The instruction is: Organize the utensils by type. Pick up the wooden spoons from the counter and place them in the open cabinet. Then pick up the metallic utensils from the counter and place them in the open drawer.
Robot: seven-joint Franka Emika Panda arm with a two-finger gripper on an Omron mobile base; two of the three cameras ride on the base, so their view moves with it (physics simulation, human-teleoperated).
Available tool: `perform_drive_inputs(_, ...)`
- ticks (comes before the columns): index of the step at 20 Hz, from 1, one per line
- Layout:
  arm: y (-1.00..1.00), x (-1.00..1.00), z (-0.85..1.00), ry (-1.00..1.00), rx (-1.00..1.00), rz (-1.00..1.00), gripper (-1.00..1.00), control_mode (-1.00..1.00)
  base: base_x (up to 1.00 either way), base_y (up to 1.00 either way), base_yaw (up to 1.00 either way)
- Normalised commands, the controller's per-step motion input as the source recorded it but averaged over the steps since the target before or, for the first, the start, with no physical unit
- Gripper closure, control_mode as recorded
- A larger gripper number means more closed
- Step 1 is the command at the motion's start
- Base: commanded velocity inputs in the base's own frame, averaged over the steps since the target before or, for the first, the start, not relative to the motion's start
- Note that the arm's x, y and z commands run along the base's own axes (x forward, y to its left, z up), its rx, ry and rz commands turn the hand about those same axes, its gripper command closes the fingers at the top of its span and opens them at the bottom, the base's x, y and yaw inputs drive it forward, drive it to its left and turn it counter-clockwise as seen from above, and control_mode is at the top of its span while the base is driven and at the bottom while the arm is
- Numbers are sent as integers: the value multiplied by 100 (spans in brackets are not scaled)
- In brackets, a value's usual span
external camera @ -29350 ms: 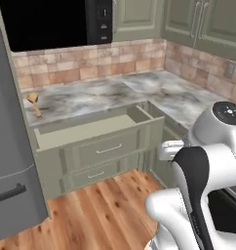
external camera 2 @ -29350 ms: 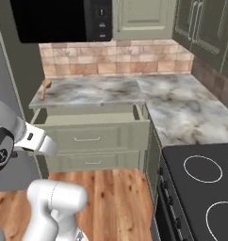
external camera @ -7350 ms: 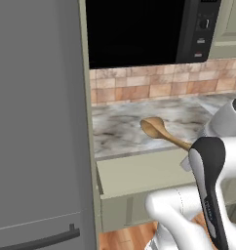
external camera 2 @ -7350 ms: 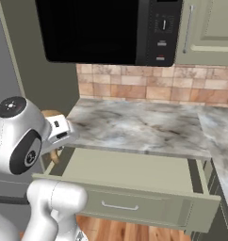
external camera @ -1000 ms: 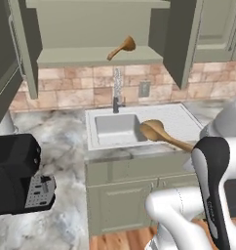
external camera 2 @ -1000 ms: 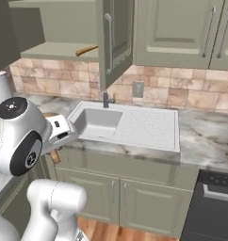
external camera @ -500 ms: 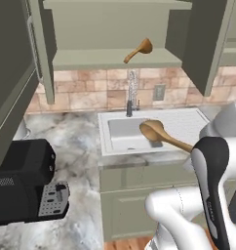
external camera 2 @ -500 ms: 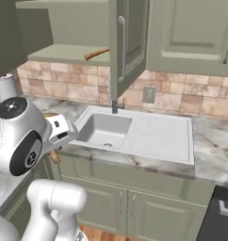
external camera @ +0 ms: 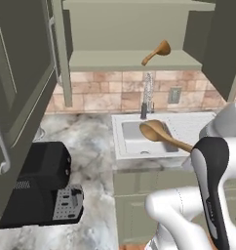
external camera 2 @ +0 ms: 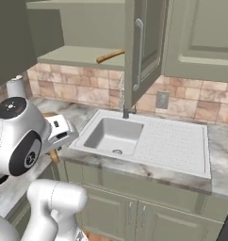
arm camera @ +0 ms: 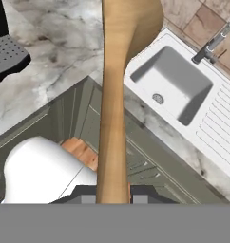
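Holding a wooden spoon (arm camera: pixel 118 80) by its handle, our gripper (arm camera: pixel 113 190) has its two fingers closed tight on the lower end of the shaft, seen in the hand view. We see the spoon's round bowl (external camera: pixel 153 131) sticking out ahead of the arm in the left base view, up in the air in front of the white sink (external camera: pixel 134 152). In the hand view the spoon runs up the middle of the frame, with the sink (arm camera: pixel 181 83) and its drainboard off to the right and the marbled counter (arm camera: pixel 50 71) to the left.

We see a second wooden spoon (external camera: pixel 157 51) lying on the shelf of the open wall cabinet (external camera: pixel 129 61), bowl to the right and raised, handle slanting down to the left. In the right base view its handle (external camera 2: pixel 110 56) pokes out from behind the open cabinet door (external camera 2: pixel 140 52).

We note a faucet (external camera: pixel 146 95) behind the sink against the brown-tile backsplash (external camera: pixel 105 93). A black appliance (external camera: pixel 42 185) sits on the counter (external camera: pixel 93 141) at the left of the left base view. Below the counter, grey-green base cabinets (external camera 2: pixel 134 207) are shut.
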Motion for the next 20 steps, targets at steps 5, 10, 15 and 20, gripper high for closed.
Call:
perform_drive_inputs(5,0,0,0,0,0,0,100,100,39,2,11)
perform_drive_inputs(10,0,0,0,0,0,0,100,100,19,0,10)
perform_drive_inputs(15,0,0,0,0,0,0,100,100,24,0,11)
perform_drive_inputs(20,0,0,0,0,0,0,100,100,34,0,12)
